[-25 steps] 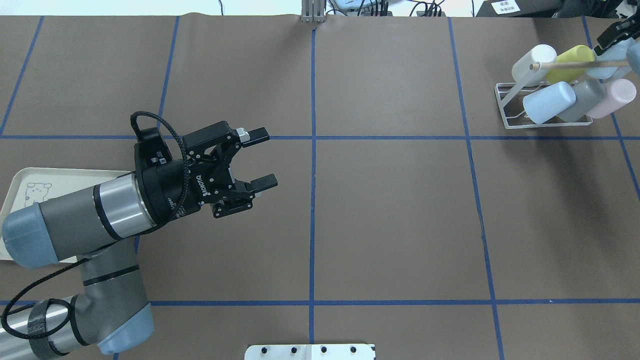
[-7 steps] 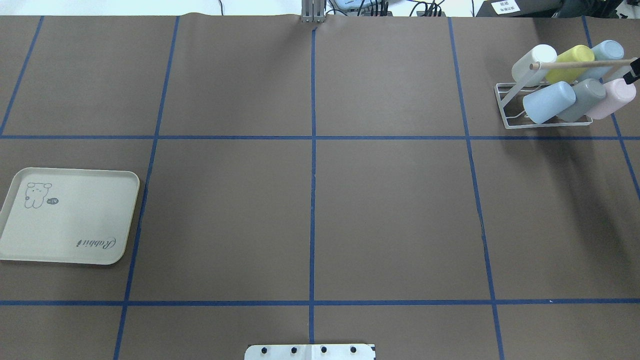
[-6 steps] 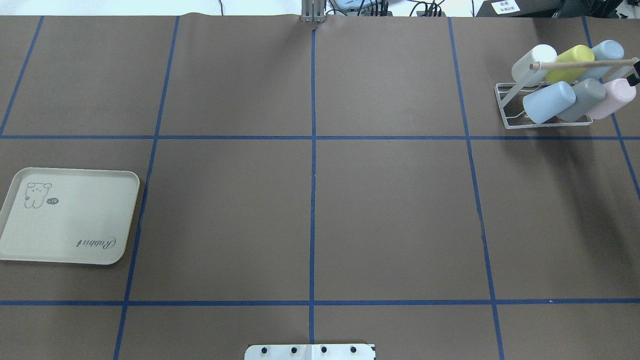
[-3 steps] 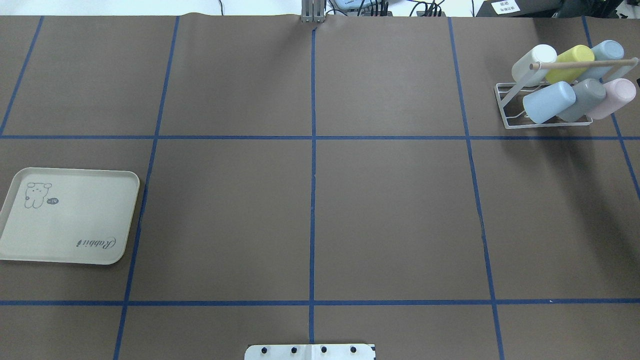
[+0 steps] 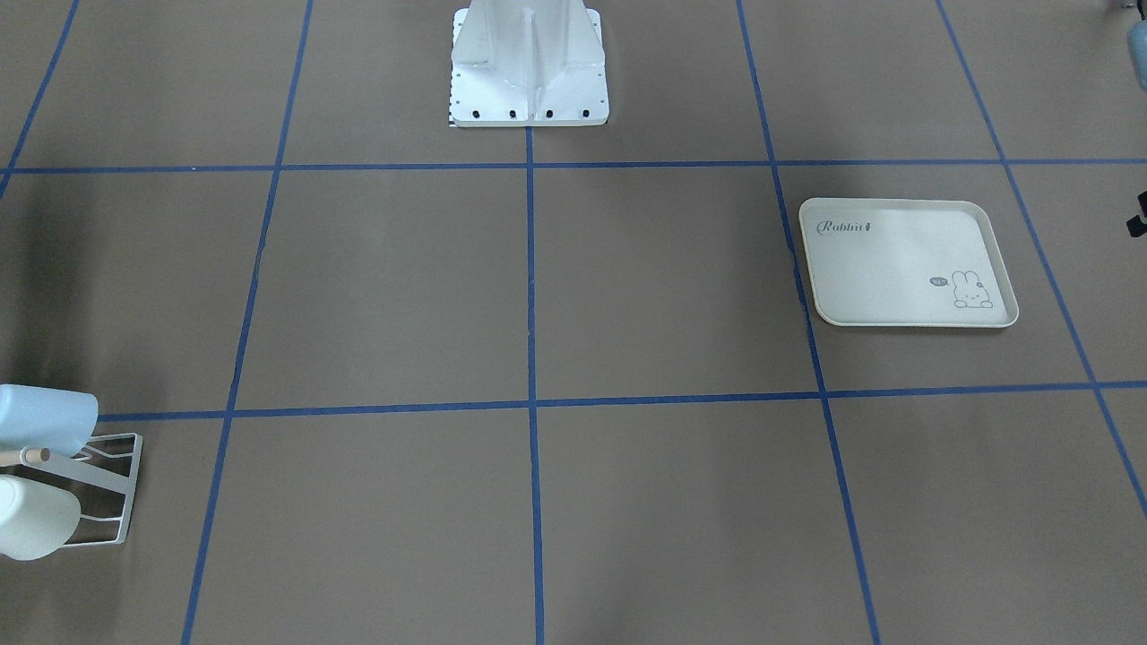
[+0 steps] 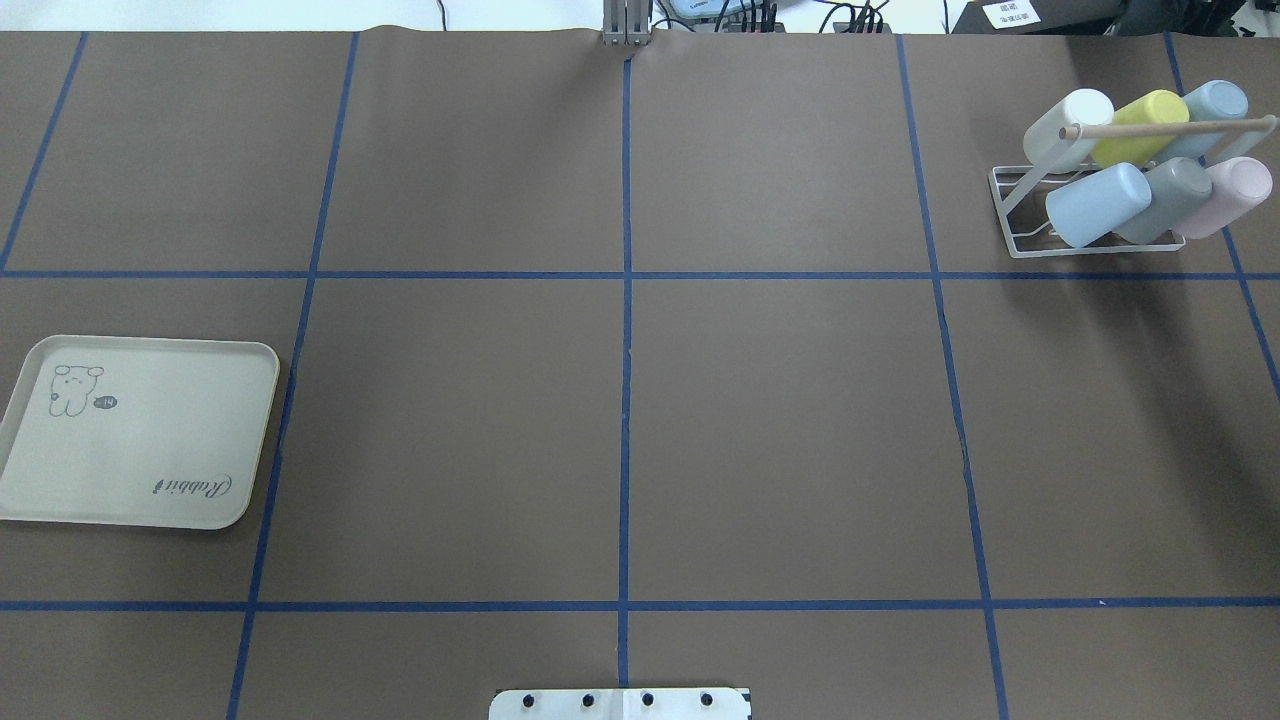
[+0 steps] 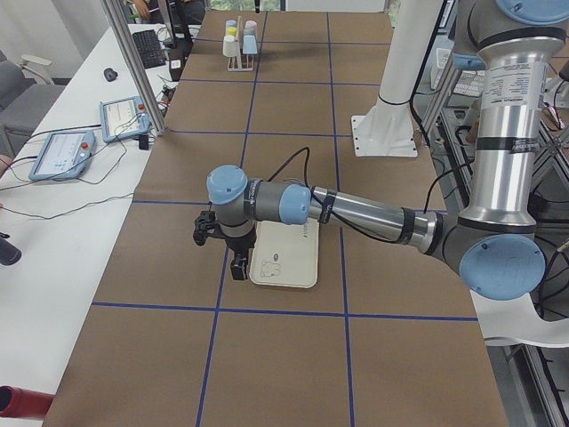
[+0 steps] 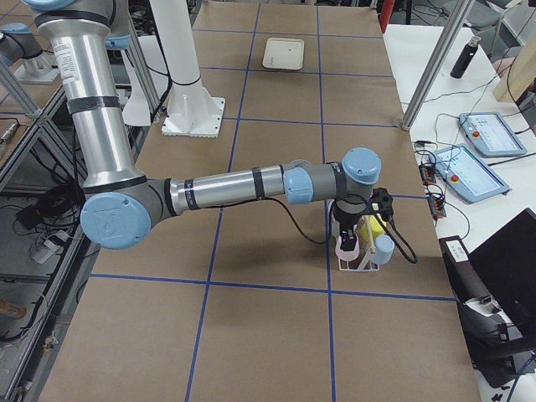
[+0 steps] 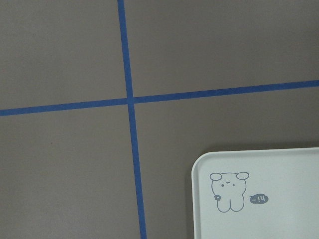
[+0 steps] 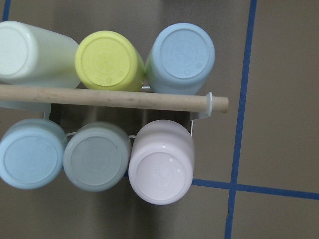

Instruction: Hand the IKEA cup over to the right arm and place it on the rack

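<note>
The white wire rack (image 6: 1008, 222) with its wooden peg (image 6: 1160, 128) stands at the table's far right and holds several pastel cups. Among them are a light blue cup (image 6: 1216, 104) at the back and a pink cup (image 6: 1228, 195) in front. The right wrist view looks straight down on the cup bottoms, with the peg (image 10: 109, 97) across them. My right gripper (image 8: 352, 241) hangs just above the rack (image 8: 362, 261). My left gripper (image 7: 237, 263) hangs over the edge of the tray (image 7: 286, 258). Both grippers are open. No cup is held.
The cream rabbit-print tray (image 6: 140, 430) lies bare at the left. The robot's white base plate (image 5: 529, 67) sits at the table's near edge. Blue tape lines grid the brown table. Tablets and cables lie on a side bench (image 8: 473, 155).
My left arm, open over the table 3.6 s ago, has left the overhead view. The dark fingertip of my right gripper beside the rack has drawn out past the right edge. The cups stay put.
</note>
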`<control>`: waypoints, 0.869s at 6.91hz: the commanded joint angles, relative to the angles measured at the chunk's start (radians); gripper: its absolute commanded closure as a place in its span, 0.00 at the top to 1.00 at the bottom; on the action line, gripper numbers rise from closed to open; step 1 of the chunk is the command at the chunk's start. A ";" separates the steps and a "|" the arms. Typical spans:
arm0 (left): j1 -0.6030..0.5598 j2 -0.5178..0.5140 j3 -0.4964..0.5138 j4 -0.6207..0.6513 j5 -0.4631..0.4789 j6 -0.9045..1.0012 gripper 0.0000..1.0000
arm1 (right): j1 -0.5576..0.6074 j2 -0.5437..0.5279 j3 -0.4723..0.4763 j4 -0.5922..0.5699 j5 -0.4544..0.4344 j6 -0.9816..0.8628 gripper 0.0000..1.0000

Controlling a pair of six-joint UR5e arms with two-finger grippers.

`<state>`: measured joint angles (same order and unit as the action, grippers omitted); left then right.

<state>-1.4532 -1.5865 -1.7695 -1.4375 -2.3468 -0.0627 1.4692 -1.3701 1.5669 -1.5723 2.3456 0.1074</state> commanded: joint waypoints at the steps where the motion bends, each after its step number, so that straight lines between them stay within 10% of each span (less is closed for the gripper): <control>1: -0.036 0.002 0.045 0.012 -0.077 0.001 1.00 | -0.001 -0.039 0.047 0.000 -0.009 0.006 1.00; 6: -0.047 0.010 0.005 0.003 -0.062 -0.011 1.00 | -0.006 -0.069 0.062 0.012 0.004 0.012 1.00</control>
<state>-1.5009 -1.5698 -1.7598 -1.4352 -2.4127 -0.0681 1.4641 -1.4348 1.6285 -1.5638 2.3447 0.1175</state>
